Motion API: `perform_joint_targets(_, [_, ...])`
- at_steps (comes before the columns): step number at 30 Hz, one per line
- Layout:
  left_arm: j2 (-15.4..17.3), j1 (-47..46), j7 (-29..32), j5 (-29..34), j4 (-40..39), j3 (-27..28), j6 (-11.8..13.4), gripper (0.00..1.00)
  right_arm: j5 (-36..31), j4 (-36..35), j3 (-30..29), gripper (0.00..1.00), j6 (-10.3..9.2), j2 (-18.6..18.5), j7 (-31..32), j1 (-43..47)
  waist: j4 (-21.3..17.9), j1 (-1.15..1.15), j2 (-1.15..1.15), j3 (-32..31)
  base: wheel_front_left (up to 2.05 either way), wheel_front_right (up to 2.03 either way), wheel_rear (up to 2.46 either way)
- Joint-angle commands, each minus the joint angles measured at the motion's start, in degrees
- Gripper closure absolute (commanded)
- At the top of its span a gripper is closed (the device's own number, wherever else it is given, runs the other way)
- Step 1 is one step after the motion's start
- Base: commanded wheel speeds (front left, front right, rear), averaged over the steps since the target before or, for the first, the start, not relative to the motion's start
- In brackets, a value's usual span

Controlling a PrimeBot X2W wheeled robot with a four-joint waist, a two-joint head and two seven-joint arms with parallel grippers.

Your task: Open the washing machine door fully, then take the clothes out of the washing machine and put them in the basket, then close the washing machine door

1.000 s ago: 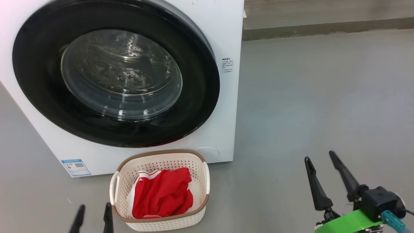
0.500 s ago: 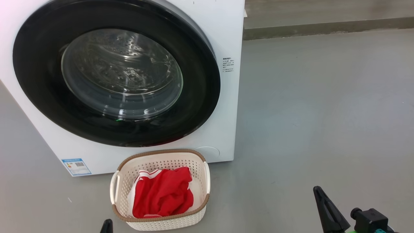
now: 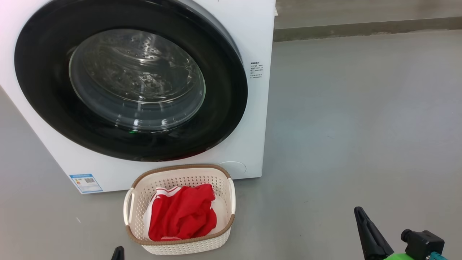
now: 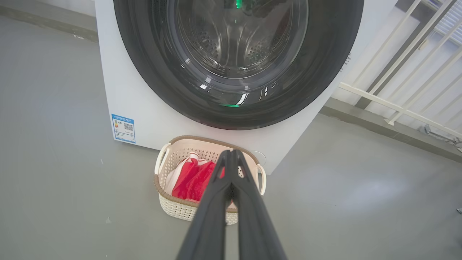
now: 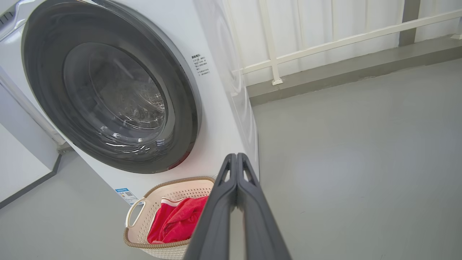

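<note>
Basket (image 3: 187, 247) of clothes (image 3: 182, 213) before washing machine door (image 3: 43, 90), railing (image 5: 325, 41) beyond; left gripper (image 4: 231, 153), right gripper (image 5: 236, 156) clenched

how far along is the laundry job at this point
Done: the clothes lie in the basket, and the drum looks empty through the washing machine door, which sits shut against the washing machine. In hand: nothing; the left gripper and right gripper are both shut, empty, and clear of the machine. Left: nothing that shows; the job looks finished.
</note>
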Motion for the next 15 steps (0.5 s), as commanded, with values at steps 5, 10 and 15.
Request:
perform_joint_targets(5, [0.2,-3.0,0.8,-3.8,-0.7,1.4,-1.0,1.0,4.3,-1.2,-0.3,1.0,-0.05,-0.9,0.9,-3.3,0.1,-0.01,0.0,0.2,0.0,0.0,0.0])
perform_joint_targets(10, [0.0,-3.7,1.6,-6.8,-0.3,1.9,-1.6,1.0,7.6,-1.1,-0.5,1.0,-0.06,-1.1,1.7,-3.8,0.2,-0.01,0.0,0.3,0.0,0.0,0.0])
perform_joint_targets(15, [-0.2,-4.3,2.4,-9.7,0.0,2.4,-2.2,1.0,10.9,-1.0,-0.7,1.0,-0.07,-1.2,2.4,-4.3,0.4,-0.01,0.0,0.5,0.0,0.0,0.0])
